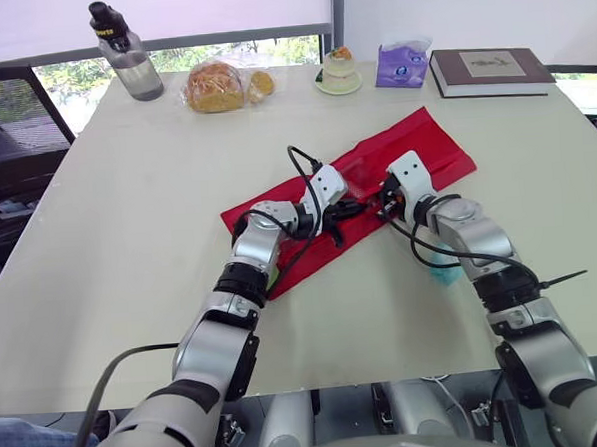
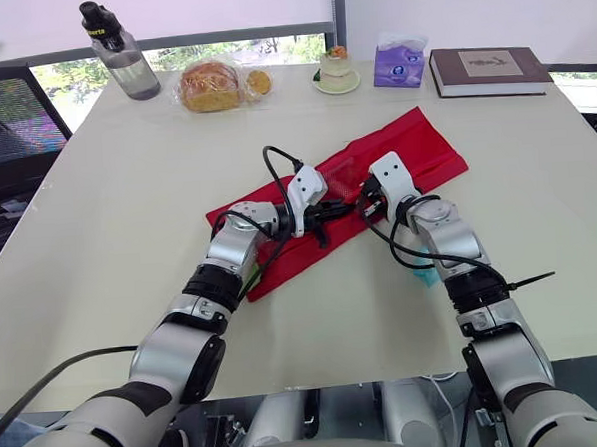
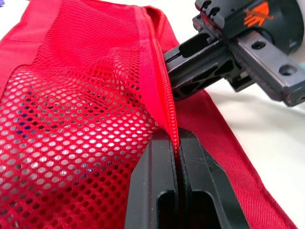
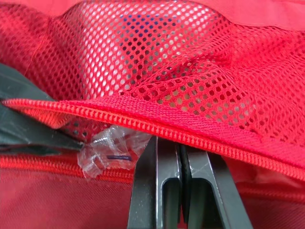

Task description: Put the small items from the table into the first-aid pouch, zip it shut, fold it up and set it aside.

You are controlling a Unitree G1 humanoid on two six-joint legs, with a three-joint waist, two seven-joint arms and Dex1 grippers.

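The red first-aid pouch lies unfolded across the middle of the table, its mesh pocket facing up. My left gripper is shut on the pocket's zipper edge, pinching the red tape. My right gripper meets it from the other side, a short way along the same edge, and is shut on the zipper tape. A clear plastic packet pokes out of the pocket's opening beside my right fingers. Dark items show dimly through the mesh. A small teal item lies on the table under my right forearm.
Along the far edge stand a water bottle, bagged bread, a small cake on a plate, a purple tissue pack and a brown book. Bare tabletop lies to the left of the pouch.
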